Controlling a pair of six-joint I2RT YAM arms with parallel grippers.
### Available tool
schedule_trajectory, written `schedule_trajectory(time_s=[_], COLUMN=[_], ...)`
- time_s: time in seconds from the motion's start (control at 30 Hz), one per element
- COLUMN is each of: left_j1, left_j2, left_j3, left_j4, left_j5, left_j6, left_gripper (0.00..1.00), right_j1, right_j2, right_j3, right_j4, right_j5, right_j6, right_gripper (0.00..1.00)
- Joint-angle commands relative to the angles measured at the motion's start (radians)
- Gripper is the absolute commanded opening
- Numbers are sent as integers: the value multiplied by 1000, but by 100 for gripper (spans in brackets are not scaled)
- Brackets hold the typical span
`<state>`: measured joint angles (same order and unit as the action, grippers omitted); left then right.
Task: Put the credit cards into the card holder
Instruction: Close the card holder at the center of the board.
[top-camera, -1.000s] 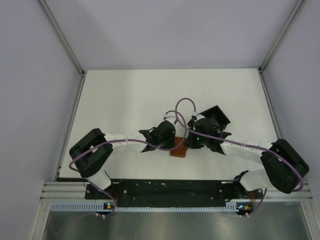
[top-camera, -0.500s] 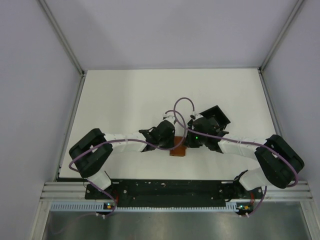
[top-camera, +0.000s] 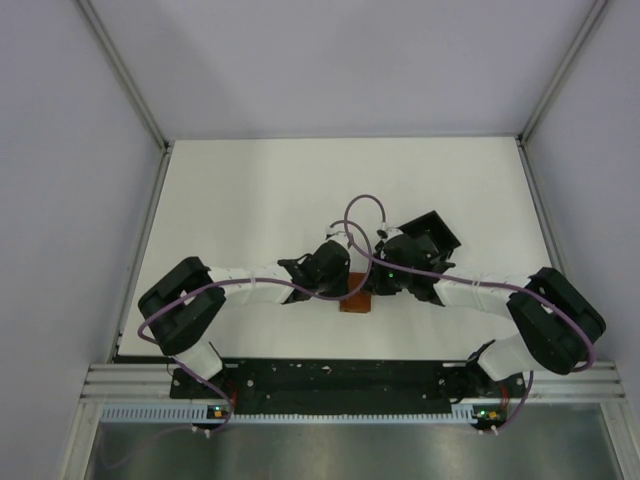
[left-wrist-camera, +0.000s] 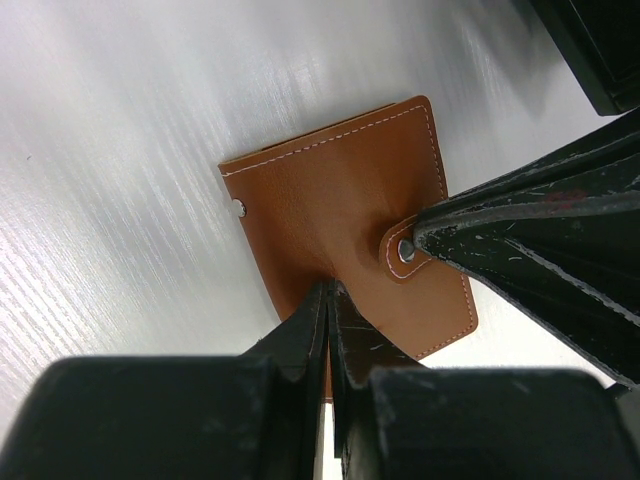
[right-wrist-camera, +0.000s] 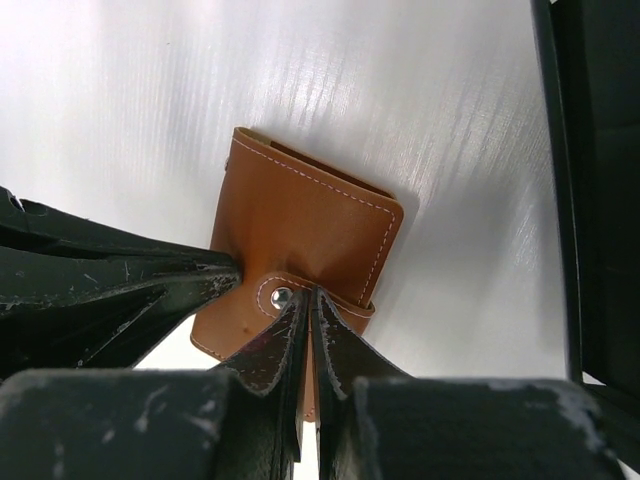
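The card holder (top-camera: 355, 301), a closed brown leather wallet, lies flat on the white table between both grippers. Its snap tab (right-wrist-camera: 283, 296) is folded over the cover. My left gripper (left-wrist-camera: 330, 290) is shut, and its tips press on the wallet's cover (left-wrist-camera: 330, 200). My right gripper (right-wrist-camera: 308, 292) is shut too, with its tips resting on the tab beside the snap. In the left wrist view the right fingers (left-wrist-camera: 540, 230) reach in to the snap (left-wrist-camera: 404, 248). No credit cards show in any view.
A black open-frame box (top-camera: 430, 236) stands just behind the right gripper, seen also as a dark edge (right-wrist-camera: 600, 180) in the right wrist view. White enclosure walls ring the table (top-camera: 250, 200). Purple cables (top-camera: 362, 215) loop above both wrists.
The right arm's elbow has swung a little to the left and its gripper has edged toward the wallet. The left arm and the wallet have stayed put.
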<state>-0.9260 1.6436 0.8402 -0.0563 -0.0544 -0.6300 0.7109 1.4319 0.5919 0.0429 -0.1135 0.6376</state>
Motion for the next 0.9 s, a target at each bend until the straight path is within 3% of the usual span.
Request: schedule_trajectory(time_s=[0.0,0.2,0.87], left_j1=[0,0,0], left_j2=[30,22,15], left_j3=[2,3,5], left_j4=[-40,-43,-34], left_j5=[-27,-35,-36], left_j6=[0,-4,-16], left_gripper=[4,4,4], right_j1=[27,33,39], right_j2=[30,15,-34], right_j3=[22,34,46], right_j4=[-78,-126,-22], right_j5=[41,63,14], right_j6=[-15,-53,-36], right_gripper=[2,2,6])
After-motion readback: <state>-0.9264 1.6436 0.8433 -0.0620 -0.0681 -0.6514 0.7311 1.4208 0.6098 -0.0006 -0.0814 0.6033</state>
